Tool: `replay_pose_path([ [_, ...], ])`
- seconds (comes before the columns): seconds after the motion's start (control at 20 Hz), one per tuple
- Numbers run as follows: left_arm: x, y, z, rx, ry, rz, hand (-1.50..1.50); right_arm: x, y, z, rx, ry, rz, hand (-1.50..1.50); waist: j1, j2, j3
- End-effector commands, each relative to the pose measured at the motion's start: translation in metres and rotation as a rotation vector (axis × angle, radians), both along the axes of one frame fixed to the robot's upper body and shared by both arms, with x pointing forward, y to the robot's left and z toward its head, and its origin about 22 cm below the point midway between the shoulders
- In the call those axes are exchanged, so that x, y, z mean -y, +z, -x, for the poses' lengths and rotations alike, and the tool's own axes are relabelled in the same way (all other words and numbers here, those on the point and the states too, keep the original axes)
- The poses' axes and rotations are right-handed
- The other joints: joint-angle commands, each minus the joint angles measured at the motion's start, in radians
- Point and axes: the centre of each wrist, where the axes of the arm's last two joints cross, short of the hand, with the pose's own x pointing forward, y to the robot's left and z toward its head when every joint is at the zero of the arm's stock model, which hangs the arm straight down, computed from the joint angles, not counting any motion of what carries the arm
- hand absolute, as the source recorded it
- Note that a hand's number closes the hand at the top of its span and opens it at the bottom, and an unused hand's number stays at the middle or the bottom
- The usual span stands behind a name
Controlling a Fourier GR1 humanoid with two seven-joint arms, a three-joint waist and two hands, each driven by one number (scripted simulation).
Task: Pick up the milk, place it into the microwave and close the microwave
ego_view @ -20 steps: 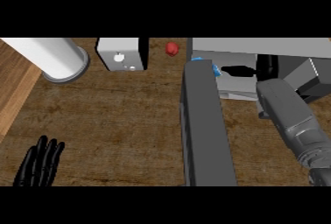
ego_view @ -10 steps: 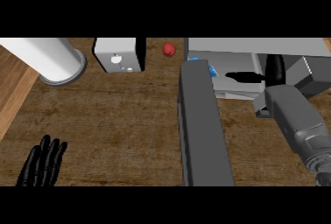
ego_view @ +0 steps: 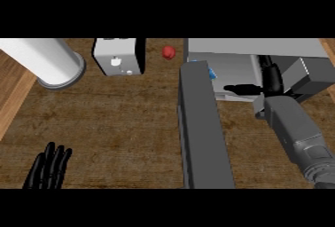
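Brown surface (ego_view: 118,124) seen from steeply above. Microwave (ego_view: 255,48) at one o'clock, its grey top along the upper edge, cavity open below it. Microwave door (ego_view: 203,133) swung wide, seen edge-on as a long dark grey bar running from centre down to six o'clock. Right hand (ego_view: 271,80) inside the cavity at two o'clock, grey forearm rising from five o'clock; thumb jutting out toward nine o'clock, fingers pointing toward twelve alongside a grey box-like shape at three o'clock. Cannot tell whether those fingers clasp anything. Milk (ego_view: 211,73) showing only as a small blue-and-white sliver just past the door's upper end, at the cavity's left edge; most of it hidden behind the door. Thumb tip near it but apart.

Left hand (ego_view: 49,170) at seven o'clock by the lower edge, fingers straight and spread, pointing up, resting.

White cylinder (ego_view: 46,60) standing upright at ten o'clock. White box (ego_view: 118,55) at eleven o'clock with small knobs on its face. Small red object (ego_view: 169,52) at twelve o'clock, between box and microwave, touching neither.
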Motion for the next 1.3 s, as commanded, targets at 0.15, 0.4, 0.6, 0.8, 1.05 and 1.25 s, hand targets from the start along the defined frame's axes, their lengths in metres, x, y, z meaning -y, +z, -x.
replay_pose_path([
  [0.15,0.006,-0.002,0.011,0.001,0.020,0.000,-1.50,0.010,-0.045,0.034,-0.084,0.021,-0.107,-1.50,-0.033,-0.007,0.007],
  [0.4,0.008,-0.007,0.007,0.008,0.022,0.014,-1.50,-0.002,-0.075,0.057,-0.170,0.064,-0.093,-1.50,-0.036,-0.006,0.006],
  [0.6,0.001,-0.004,0.002,-0.031,0.008,0.007,-1.50,-0.004,-0.104,0.086,-0.168,0.076,-0.182,-1.50,-0.040,-0.003,0.007],
  [0.8,0.009,-0.007,0.012,-0.042,-0.059,0.002,-1.50,0.024,-0.111,0.103,-0.176,0.098,-0.266,-1.50,-0.036,-0.005,0.007],
  [1.05,0.016,0.007,-0.006,-0.041,-0.209,-0.004,-1.50,0.007,-0.142,0.138,-0.186,0.121,-0.309,-1.50,-0.055,-0.006,0.007],
  [1.25,0.028,-0.018,-0.015,-0.099,-0.307,-0.045,1.50,0.018,-0.153,0.161,-0.211,0.198,-0.398,-1.50,-0.060,-0.008,0.006],
])
